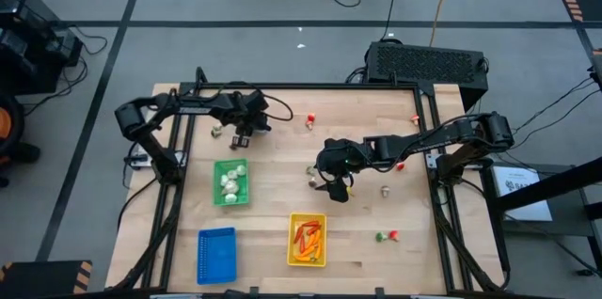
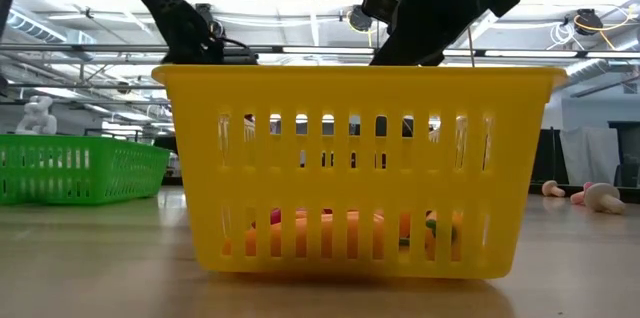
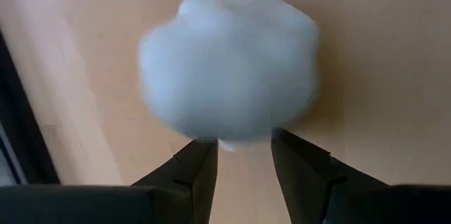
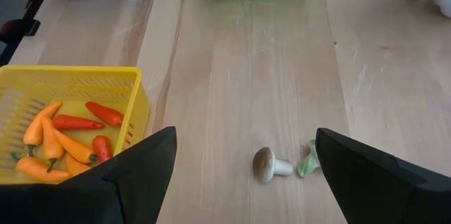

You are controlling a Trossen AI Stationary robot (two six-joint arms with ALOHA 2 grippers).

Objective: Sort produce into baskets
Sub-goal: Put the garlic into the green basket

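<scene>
On the pale wooden table [image 1: 282, 196], the left gripper [image 1: 242, 137] hangs toward eleven o'clock of the table's middle, just beyond the green slatted plastic basket [image 1: 230, 183]. Its two dark fingers [image 3: 197, 175] are part open at the base of a white, lobed garlic-like toy bulb [image 3: 229, 69], which juts out past the tips with bare wood behind it. The green basket, at about nine o'clock, already holds several white bulbs [image 1: 231, 180]. The right gripper [image 1: 336, 189] sits near the table's centre with its fingers spread wide and nothing between them; below it on the wood lie a small brown-capped toy mushroom [image 4: 270, 165] and, just beside that, a small pale green piece [image 4: 307, 162]. The yellow slatted plastic basket [image 1: 307, 240], at six o'clock, holds orange carrots and red peppers [image 4: 63, 136]. The blue plastic basket [image 1: 216, 253] stands at about seven o'clock. Loose small red-and-white pieces [image 1: 308, 118] lie near twelve o'clock, and others [image 1: 387, 236] lie at about four o'clock.
</scene>
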